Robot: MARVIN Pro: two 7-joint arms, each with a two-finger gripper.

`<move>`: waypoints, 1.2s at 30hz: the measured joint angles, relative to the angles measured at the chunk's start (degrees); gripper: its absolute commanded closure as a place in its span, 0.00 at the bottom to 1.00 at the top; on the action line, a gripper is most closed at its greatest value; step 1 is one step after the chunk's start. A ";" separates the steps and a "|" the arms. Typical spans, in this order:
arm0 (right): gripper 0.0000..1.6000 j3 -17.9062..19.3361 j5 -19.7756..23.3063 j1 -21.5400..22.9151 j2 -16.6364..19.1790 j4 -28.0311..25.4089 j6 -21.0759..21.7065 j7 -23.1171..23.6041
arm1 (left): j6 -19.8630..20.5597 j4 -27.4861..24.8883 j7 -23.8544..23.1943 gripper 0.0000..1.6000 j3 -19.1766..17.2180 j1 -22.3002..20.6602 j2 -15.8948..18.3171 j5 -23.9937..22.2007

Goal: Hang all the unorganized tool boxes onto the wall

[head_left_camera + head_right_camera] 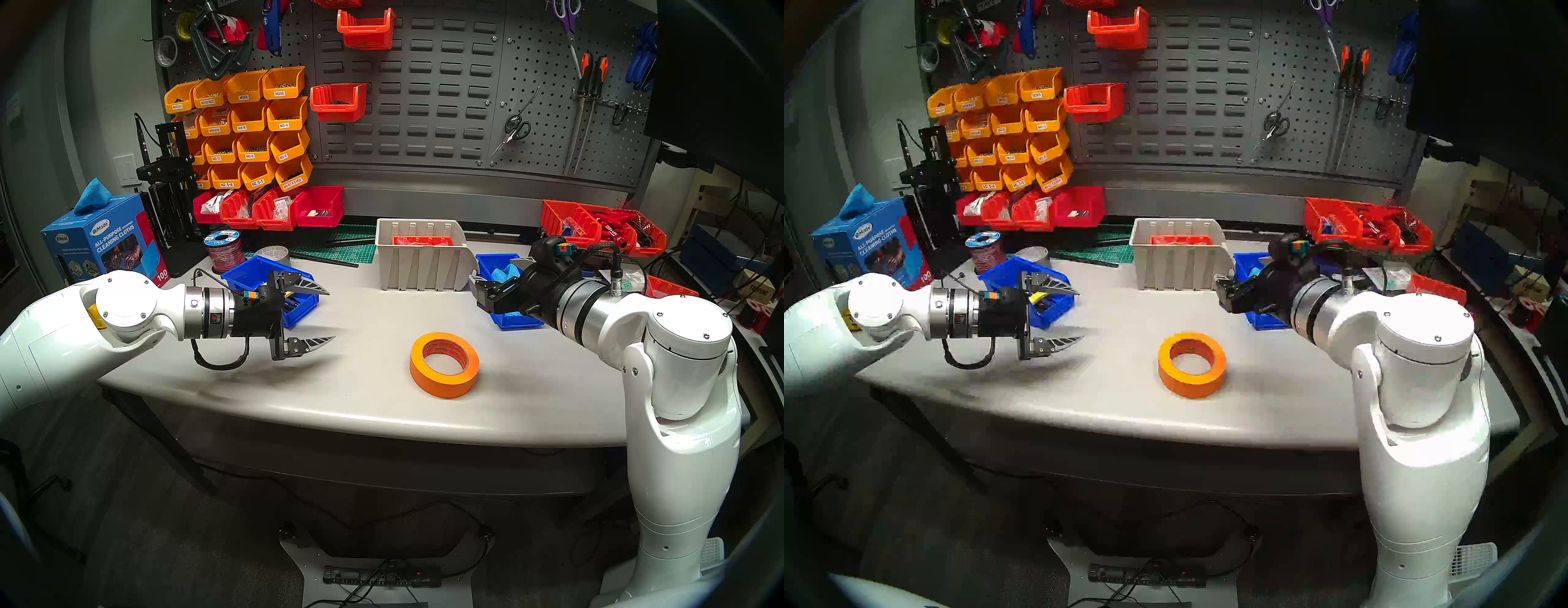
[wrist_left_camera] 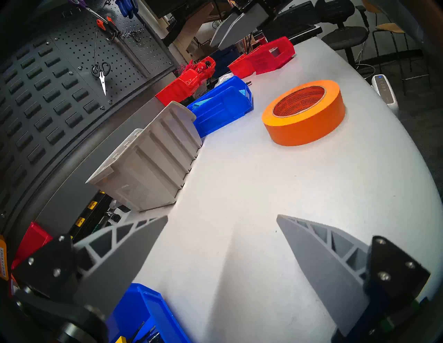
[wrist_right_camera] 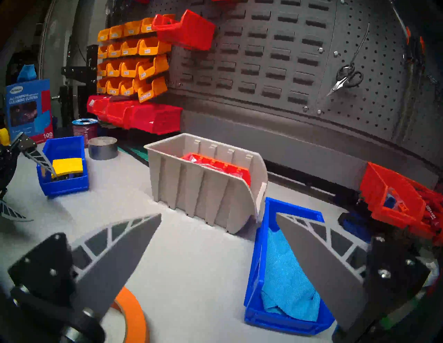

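One beige and two blue tool boxes sit unhung on the grey worktable (image 1: 382, 373) below the louvred wall panel (image 1: 424, 85). Largest, the beige ribbed bin (image 1: 420, 263) stands at the far centre; the right wrist view shows clearly the red packets filling it. Just right of it lies a blue bin (image 3: 261, 275), whose light-blue cloth (image 3: 285, 275) the same view lays bare, while the head views hide most of it behind the right gripper (image 1: 481, 293). That gripper hangs spread wide and empty, one finger over the cloth. At the left, the second blue bin (image 1: 250, 271) sits behind the left gripper (image 1: 326, 314), also wide open and holding nothing. An orange tape roll (image 1: 444, 364) lies near centre, apart from all three.
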 measured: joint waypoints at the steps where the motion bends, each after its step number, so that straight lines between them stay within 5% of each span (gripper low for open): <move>1: 0.00 0.00 0.13 -0.18 -0.08 -0.02 0.03 0.00 | 0.00 0.00 0.00 0.00 0.00 0.00 0.00 0.00; 27: 0.00 -2.10 3.59 -3.74 -0.53 -0.14 0.06 -3.13 | 0.00 0.00 0.04 0.00 0.01 0.00 0.00 0.00; 36: 0.00 -1.08 -1.09 -0.38 2.11 0.04 -2.37 -7.42 | 0.00 0.01 0.08 0.00 0.03 0.00 0.00 0.00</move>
